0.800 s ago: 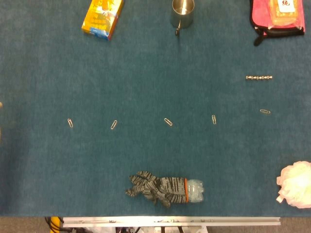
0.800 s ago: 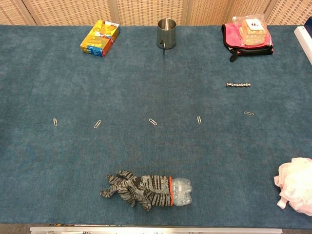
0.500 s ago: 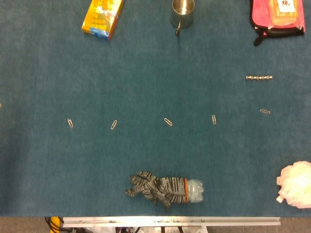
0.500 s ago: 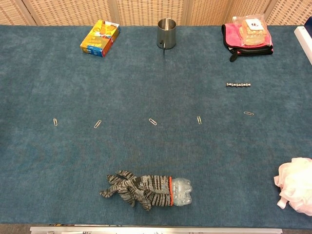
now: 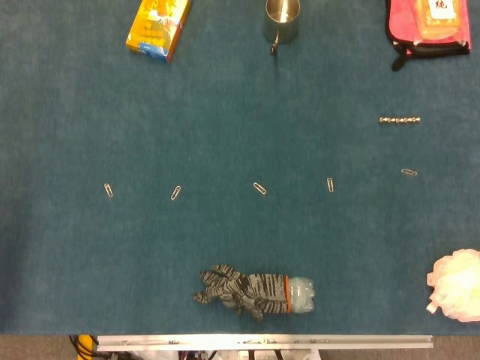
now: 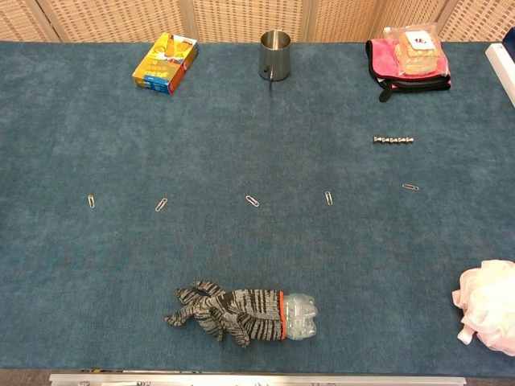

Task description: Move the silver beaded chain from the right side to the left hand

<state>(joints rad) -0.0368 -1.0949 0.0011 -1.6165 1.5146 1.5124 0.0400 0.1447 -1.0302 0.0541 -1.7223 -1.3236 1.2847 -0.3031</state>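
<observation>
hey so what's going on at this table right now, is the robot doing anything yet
Nothing is being handled at the moment; neither hand shows in either camera view. The silver beaded chain lies stretched out flat on the blue table, on the right side, untouched. Near it sits a paper clip, one of a row running across the middle. A striped glove over a plastic bottle lies at the near edge, and a metal cup stands at the far edge.

Table cover [image 6: 96, 273] was dark teal. Glove [image 6: 225, 312] was grey-black striped with orange cuff; far-left box [image 6: 165, 62] yellow; pouch [image 6: 406, 71] pink.
</observation>
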